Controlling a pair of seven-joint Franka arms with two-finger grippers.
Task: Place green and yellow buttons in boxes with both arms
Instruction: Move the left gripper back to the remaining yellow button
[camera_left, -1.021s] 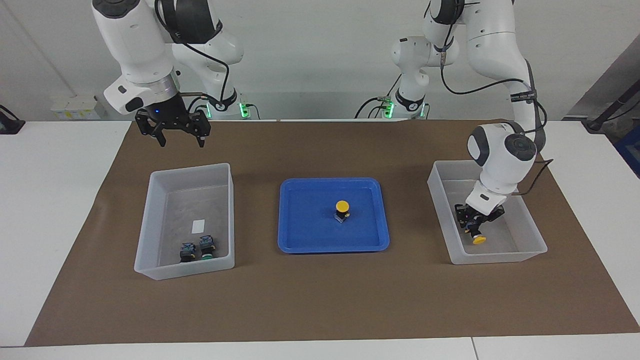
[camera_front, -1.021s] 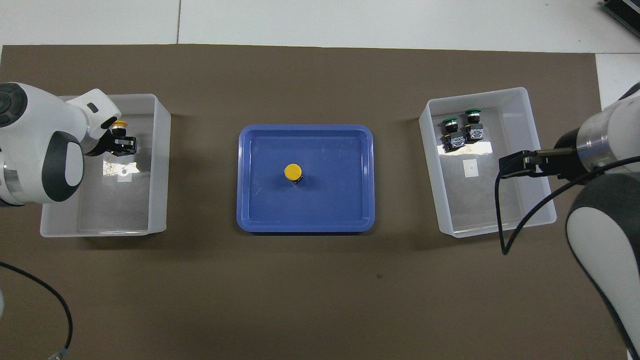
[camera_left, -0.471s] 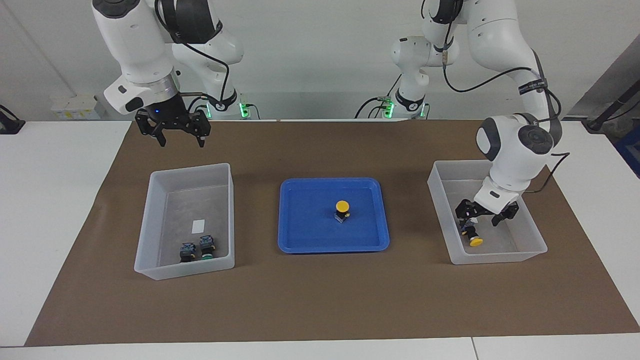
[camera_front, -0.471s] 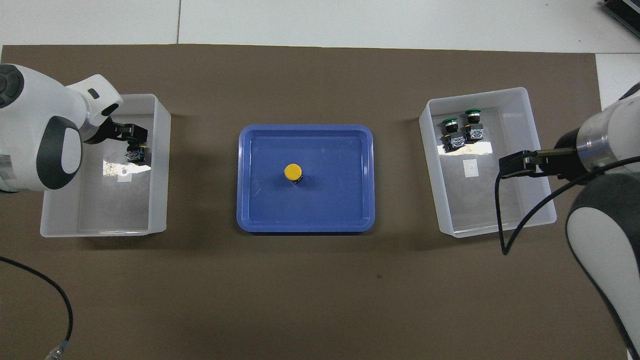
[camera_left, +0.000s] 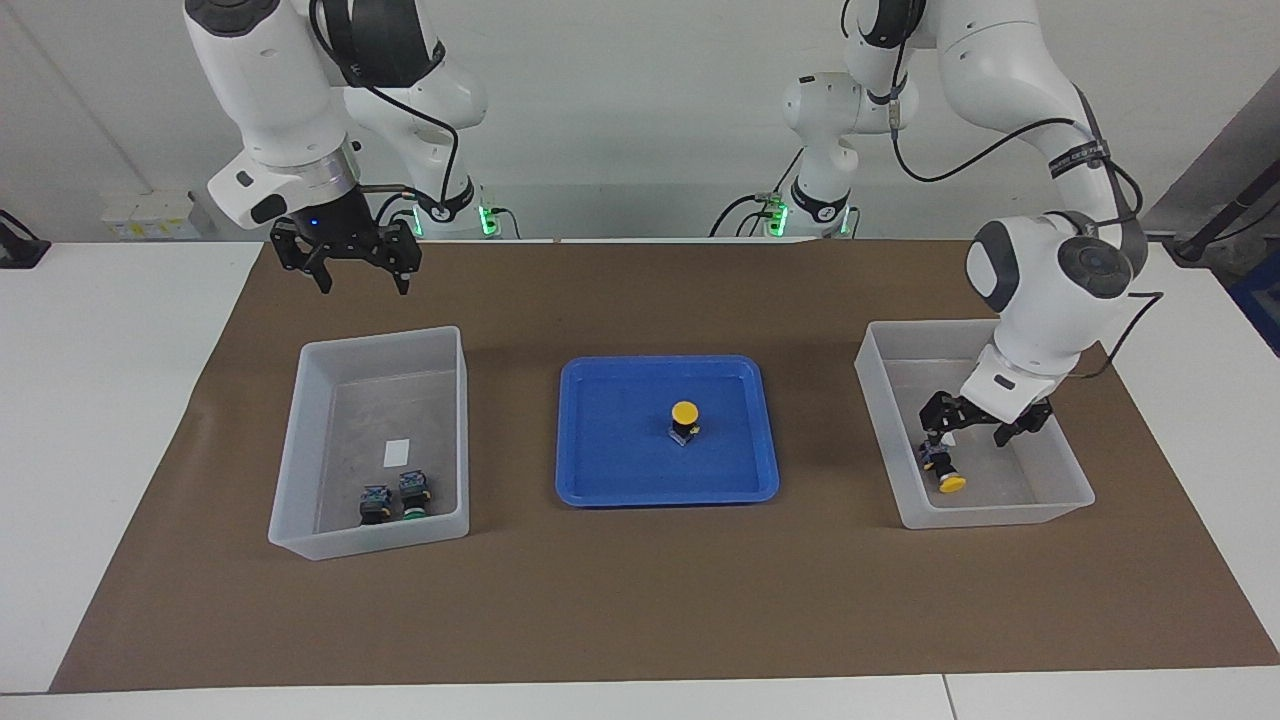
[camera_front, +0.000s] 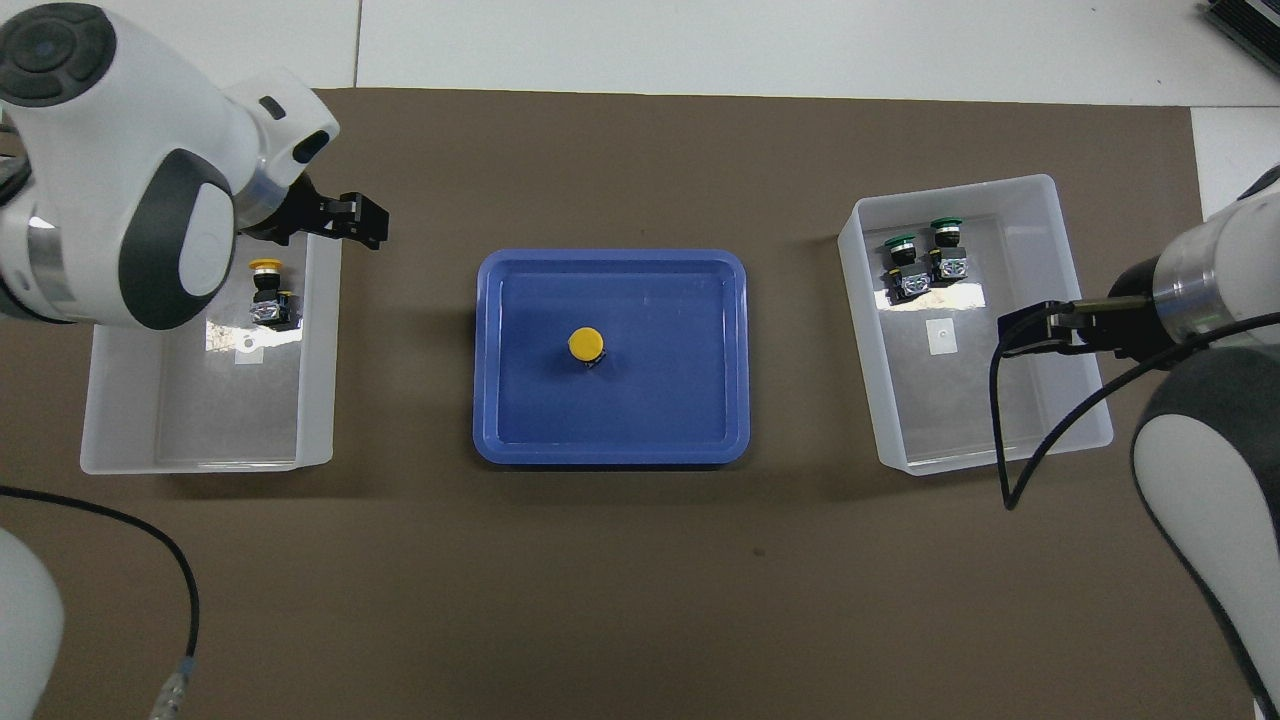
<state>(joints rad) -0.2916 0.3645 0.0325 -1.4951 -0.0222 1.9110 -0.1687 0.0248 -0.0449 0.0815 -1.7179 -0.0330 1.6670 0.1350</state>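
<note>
Your left hand (camera_left: 985, 428) hangs over the mat just on the tray side of the box (camera_left: 884, 440) at the left arm's end of the tabletop (camera_left: 90, 400), fingers spread wide and holding nothing. One yellow button (camera_left: 943, 472) lies on its side in that box, off to the side of the hand. The other yellow button (camera_left: 684, 419) stands upright in the middle of the blue tray (camera_left: 600, 480), and both green buttons (camera_left: 396, 497) lie side by side in the other box (camera_left: 300, 440), in the part farther from the robots. Your right hand (camera_left: 346, 262) waits, open and empty, over that box.

The step in hand looks like carrying the left hand away from its box so you can fetch the last button. The fingers are already well above the rim, so carry on across toward the tray. Between box and tray the mat is bare, so the crossing has plenty of room. Come down over the yellow cap squarely, since the tray's low rim leaves the button open all round.
</note>
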